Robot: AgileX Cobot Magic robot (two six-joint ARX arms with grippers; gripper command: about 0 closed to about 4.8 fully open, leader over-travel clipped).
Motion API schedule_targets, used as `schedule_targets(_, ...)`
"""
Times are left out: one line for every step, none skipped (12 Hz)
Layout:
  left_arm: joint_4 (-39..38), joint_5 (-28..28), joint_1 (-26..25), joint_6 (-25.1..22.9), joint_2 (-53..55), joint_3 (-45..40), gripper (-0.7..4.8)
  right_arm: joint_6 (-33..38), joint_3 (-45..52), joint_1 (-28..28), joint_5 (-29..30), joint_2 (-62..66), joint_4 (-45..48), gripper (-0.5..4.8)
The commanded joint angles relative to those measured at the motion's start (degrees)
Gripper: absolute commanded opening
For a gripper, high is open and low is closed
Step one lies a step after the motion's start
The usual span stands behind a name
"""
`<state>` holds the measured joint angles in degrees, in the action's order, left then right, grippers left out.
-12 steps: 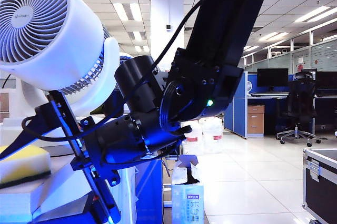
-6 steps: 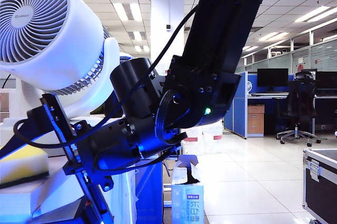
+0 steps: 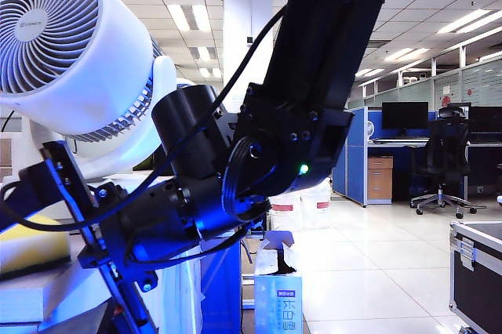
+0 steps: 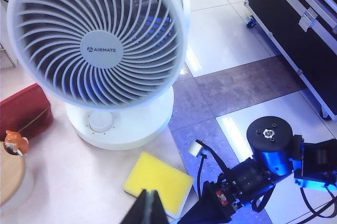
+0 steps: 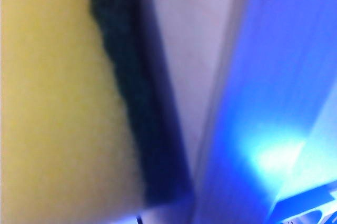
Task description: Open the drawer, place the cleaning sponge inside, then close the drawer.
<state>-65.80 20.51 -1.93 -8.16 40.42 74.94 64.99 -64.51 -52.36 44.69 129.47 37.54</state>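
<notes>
The yellow cleaning sponge [image 4: 158, 184] lies flat on the pale tabletop [image 4: 68, 182] in front of the white fan [image 4: 100, 50]. In the exterior view the sponge [image 3: 30, 245] shows at the far left. My right gripper [image 3: 47, 263] stands open around it, one black finger [image 3: 31, 189] above it. The right wrist view is a blurred close-up of the sponge [image 5: 58, 103] with its dark scouring layer [image 5: 131, 103]. My left gripper [image 4: 149, 211] hovers shut over the sponge's near edge. A brown drawer unit shows in the background of the exterior view.
A red pouch [image 4: 23, 111] and a wooden lid with a small fox figure [image 4: 13, 142] sit beside the fan. A black flight case [image 4: 300, 29] stands on the floor past the table edge. A blue and white carton [image 3: 278, 291] stands on the floor.
My right gripper has slid leftward onto the sponge, so its upper finger now hides more of the yellow foam. The left arm has stayed still.
</notes>
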Motion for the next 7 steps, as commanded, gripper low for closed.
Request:
schedule_targets(0.17, 0.24, -0.02, -0.26, 0.0, 0.17, -0.05, -0.68, -0.7, -2.01, 1.92, -0.98, 6.47, 4.79)
schedule_targets(0.17, 0.24, -0.02, -0.26, 0.0, 0.17, -0.05, -0.72, -0.7, -2.62, 1.92, -0.98, 6.73, 4.79)
schedule_targets(0.15, 0.24, -0.02, -0.26, 0.0, 0.17, -0.05, -0.72, -0.7, -3.21, 1.9, -1.01, 7.04, 4.79)
schedule_targets(0.11, 0.22, -0.02, -0.26, 0.0, 0.17, -0.05, -0.7, -0.7, -3.5, 1.97, -1.05, 7.56, 4.79)
schedule_targets(0.09, 0.22, -0.02, -0.26, 0.0, 0.17, -0.05, -0.72, -0.7, -3.91, 1.92, -1.07, 7.54, 4.79)
schedule_targets(0.07, 0.22, -0.02, -0.26, 0.0, 0.17, -0.05, -0.72, -0.7, -4.37, 2.21, -1.25, 7.58, 4.79)
schedule_targets(-0.2, 0.2, -0.02, -0.26, 0.0, 0.17, -0.05, -0.72, -0.61, -5.86, 3.02, -1.6, 7.72, 4.79)
